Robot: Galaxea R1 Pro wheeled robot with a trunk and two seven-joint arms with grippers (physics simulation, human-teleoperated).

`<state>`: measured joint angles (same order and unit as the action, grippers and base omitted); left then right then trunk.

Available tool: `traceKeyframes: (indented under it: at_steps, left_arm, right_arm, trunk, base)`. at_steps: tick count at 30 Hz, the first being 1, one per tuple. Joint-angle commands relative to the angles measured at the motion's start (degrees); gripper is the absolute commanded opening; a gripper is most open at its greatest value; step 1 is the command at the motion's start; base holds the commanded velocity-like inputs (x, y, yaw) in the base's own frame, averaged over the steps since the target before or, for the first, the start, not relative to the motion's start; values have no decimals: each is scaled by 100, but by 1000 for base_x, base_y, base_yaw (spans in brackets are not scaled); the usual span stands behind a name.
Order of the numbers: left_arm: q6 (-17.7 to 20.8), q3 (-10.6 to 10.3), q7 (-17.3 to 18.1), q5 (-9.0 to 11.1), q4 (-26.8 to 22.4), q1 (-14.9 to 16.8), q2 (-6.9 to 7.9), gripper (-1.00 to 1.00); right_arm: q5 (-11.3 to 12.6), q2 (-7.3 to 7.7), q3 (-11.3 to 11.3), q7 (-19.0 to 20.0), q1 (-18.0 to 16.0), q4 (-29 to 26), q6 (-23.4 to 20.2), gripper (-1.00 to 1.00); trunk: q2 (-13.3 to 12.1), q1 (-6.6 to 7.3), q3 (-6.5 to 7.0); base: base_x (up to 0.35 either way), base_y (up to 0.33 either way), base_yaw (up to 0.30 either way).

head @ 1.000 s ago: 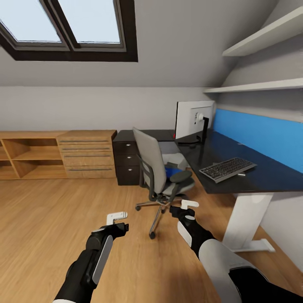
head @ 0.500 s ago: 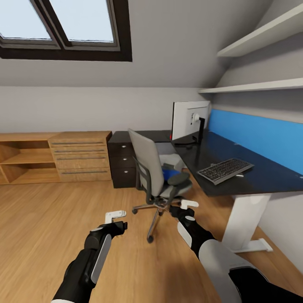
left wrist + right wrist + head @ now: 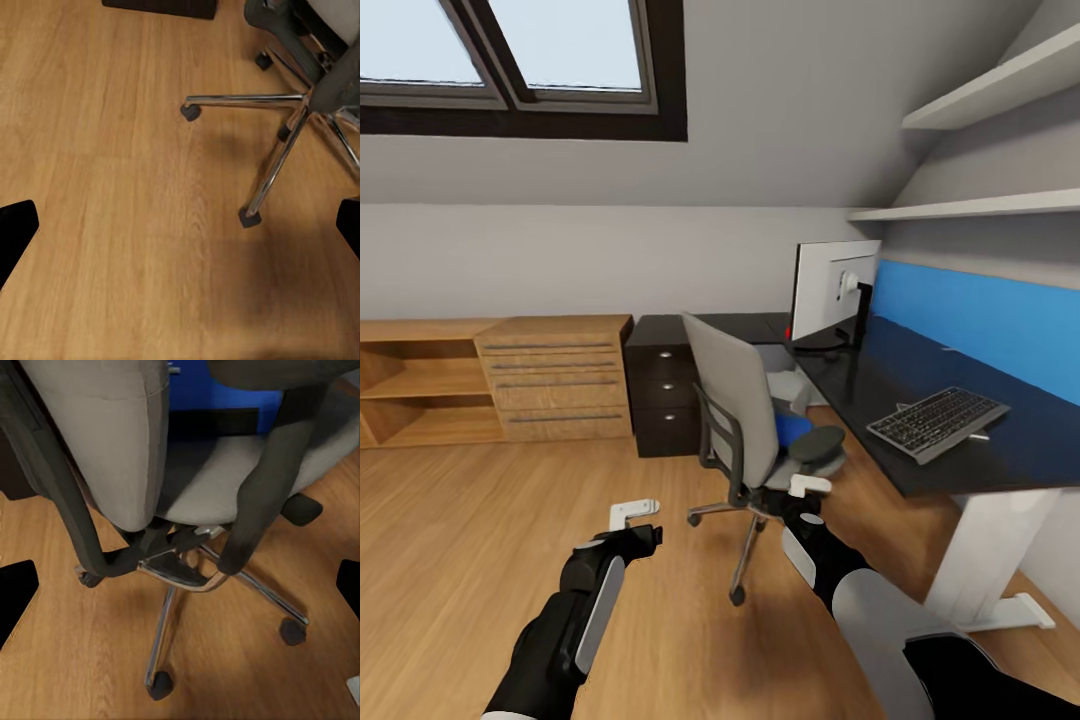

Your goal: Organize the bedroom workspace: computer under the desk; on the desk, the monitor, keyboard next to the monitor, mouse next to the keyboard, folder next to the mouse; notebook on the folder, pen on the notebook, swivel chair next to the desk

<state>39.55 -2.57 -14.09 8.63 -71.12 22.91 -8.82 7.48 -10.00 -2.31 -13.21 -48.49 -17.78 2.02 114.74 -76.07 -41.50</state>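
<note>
The grey swivel chair (image 3: 745, 425) stands on the wood floor beside the black-topped desk (image 3: 1020, 450), its back towards me. A blue folder (image 3: 792, 428) lies on its seat (image 3: 225, 480). On the desk are the monitor (image 3: 835, 295) and the keyboard (image 3: 938, 422). The light grey computer (image 3: 785, 385) shows behind the chair, under the desk. My right gripper (image 3: 807, 488) is open just short of the chair's near armrest (image 3: 274, 480). My left gripper (image 3: 634, 518) is open over bare floor, near the chair's star base (image 3: 277, 142). Mouse and notebook are out of view.
A light wooden dresser (image 3: 555, 375) with open shelves lines the back wall. A black three-drawer unit (image 3: 660, 395) stands beside it. The desk's white leg (image 3: 985, 560) stands to my right. Wall shelves (image 3: 990, 90) hang above the blue back panel (image 3: 980, 320).
The view has closed in on the chair and desk, which now look larger and sit further right. Both arms keep their pose; the right gripper now nearly meets the armrest.
</note>
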Motion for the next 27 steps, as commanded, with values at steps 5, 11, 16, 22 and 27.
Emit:
traceKeyframes:
  at_steps: [5, 11, 16, 22, 27]
  left_arm:
    - [75, 8, -58, 87, -530, 3, -10, 100]
    - [89, 15, -59, 94, -736, 3, -14, 100]
    - [84, 17, -59, 95, -884, -4, -14, 100]
    - [80, 19, -59, 95, -1175, -62, -15, 100]
    - [79, 19, -59, 95, -1520, -227, -15, 100]
  right_arm:
    - [47, 0, -25, -16, -3, 31, 52, 100]
    - [122, 0, -5, -10, -2, 34, 56, 100]
    - [584, 0, 35, 5, -2, 47, 30, 100]
    - [1469, 103, 76, 129, -2, 61, 16, 100]
    - [2288, 363, 160, 408, -2, 63, 6, 100]
  trunk:
    - [42, -22, -24]
    - [283, -154, -132]
    - [484, -264, -221]
    - [724, -396, -329]
    - [925, -506, -419]
  base:
    - [36, 33, 0]
    - [3, 3, 0]
    - [0, 0, 0]
    - [0, 0, 0]
    - [0, 0, 0]
